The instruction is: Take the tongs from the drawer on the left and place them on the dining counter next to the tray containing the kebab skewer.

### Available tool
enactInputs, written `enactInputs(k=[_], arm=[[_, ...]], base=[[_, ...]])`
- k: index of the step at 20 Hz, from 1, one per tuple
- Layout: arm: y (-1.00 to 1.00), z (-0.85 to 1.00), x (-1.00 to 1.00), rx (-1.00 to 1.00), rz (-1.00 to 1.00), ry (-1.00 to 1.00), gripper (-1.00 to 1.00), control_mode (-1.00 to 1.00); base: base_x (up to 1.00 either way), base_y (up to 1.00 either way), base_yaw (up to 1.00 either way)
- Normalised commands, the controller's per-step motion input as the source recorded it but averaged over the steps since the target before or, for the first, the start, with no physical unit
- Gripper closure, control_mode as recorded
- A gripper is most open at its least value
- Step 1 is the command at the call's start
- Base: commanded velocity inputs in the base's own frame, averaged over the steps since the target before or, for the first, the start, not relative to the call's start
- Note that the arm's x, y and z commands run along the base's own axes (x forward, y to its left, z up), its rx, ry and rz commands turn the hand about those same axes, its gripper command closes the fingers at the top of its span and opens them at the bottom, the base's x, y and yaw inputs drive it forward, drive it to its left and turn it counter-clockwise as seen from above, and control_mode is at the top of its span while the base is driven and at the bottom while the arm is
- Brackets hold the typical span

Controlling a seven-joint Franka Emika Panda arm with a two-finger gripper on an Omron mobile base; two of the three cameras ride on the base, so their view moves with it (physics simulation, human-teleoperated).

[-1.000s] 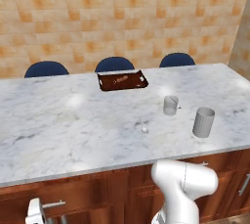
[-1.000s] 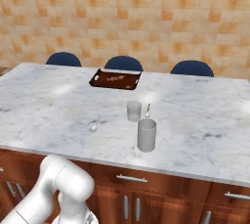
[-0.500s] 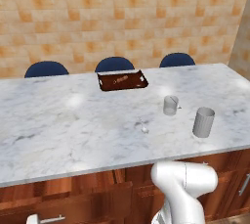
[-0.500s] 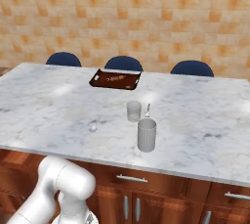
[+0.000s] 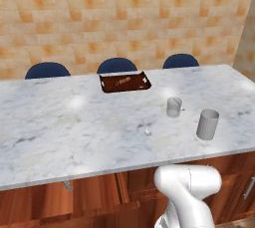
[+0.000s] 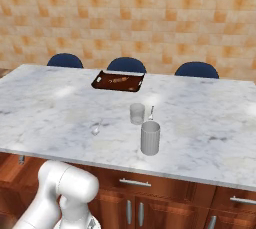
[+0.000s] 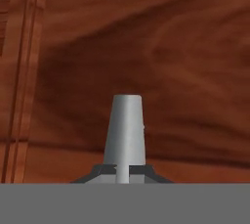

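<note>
In the hand view my gripper (image 7: 123, 171) is shut on the silver bar handle (image 7: 126, 130) of the red-brown drawer (image 7: 185, 71), whose wood front is very close. The dining counter (image 5: 60, 122) is a white-grey marble slab. On its far side sits the dark brown tray (image 5: 124, 81) (image 6: 118, 81) with the kebab skewer (image 5: 123, 79) inside. A small grey metal bit (image 5: 67, 185) pokes out just below the counter's near edge at the left; I cannot tell whether it belongs to the tongs.
A glass cup (image 5: 174, 107) and a taller grey cup (image 5: 207, 124) stand right of centre on the marble. A tiny silvery utensil (image 5: 147, 131) lies mid-counter. Blue stools (image 5: 116, 65) line the far side. Cabinet fronts with silver handles (image 6: 134, 182) sit below.
The hand and the drawer handle, seen at the lower left of the left base view a second ago, have slid down out of that picture. The counter's things have not moved.
</note>
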Motion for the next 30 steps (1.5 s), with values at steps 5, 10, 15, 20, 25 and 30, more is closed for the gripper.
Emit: enactInputs(k=[5,10,15,20,25,30], arm=[[0.00,0.00,-0.65,0.00,0.00,0.00,1.00,-1.00],[0.00,0.00,-0.69,0.02,0.00,0.00,1.00,-1.00],[0.00,0.00,-0.68,0.02,0.00,0.00,1.00,-1.00],[0.00,0.00,-0.65,0.01,0.00,0.00,1.00,-1.00],[0.00,0.00,-0.12,0.00,0.00,0.00,1.00,-1.00],[0.00,0.00,-0.01,0.00,0.00,0.00,-1.00,-1.00]], base=[[0.00,0.00,0.00],[0.00,0.00,0.00],[0.00,0.00,0.00],[0.00,0.00,0.00],[0.00,0.00,0.00],[0.00,0.00,0.00]])
